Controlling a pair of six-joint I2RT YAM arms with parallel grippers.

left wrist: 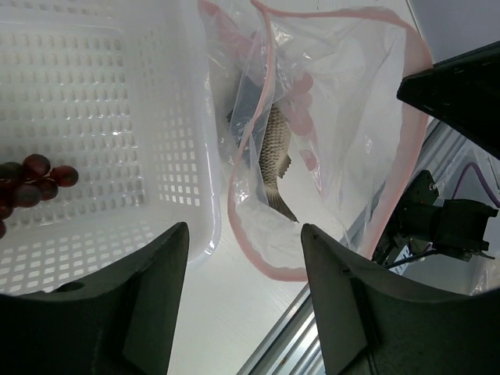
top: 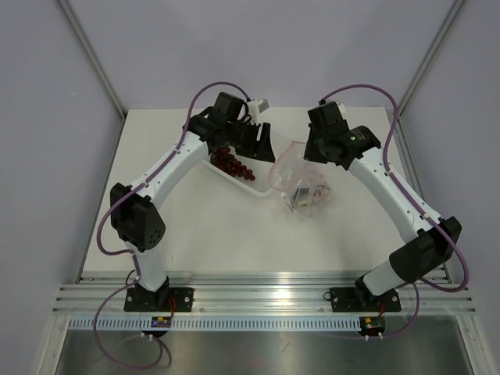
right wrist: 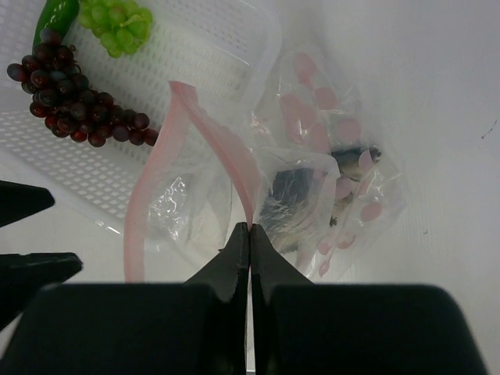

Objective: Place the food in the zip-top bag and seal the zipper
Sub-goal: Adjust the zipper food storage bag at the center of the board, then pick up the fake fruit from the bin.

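Our right claw [right wrist: 249, 228] clamps the crinkly clear bag's [right wrist: 336, 148] pink rim [right wrist: 152, 207]; our parted left claw [left wrist: 244, 234] should straddle the dark red grape bunch [left wrist: 35, 181] at nine o'clock.

White perforated tray [left wrist: 101, 101] on table [top: 203, 234]

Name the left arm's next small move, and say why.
Probably slide the left tool over the tray and lower it toward the grapes. It is open and empty, the fish is already in the bag, and the right tool is shut on the bag's rim, holding the mouth open.
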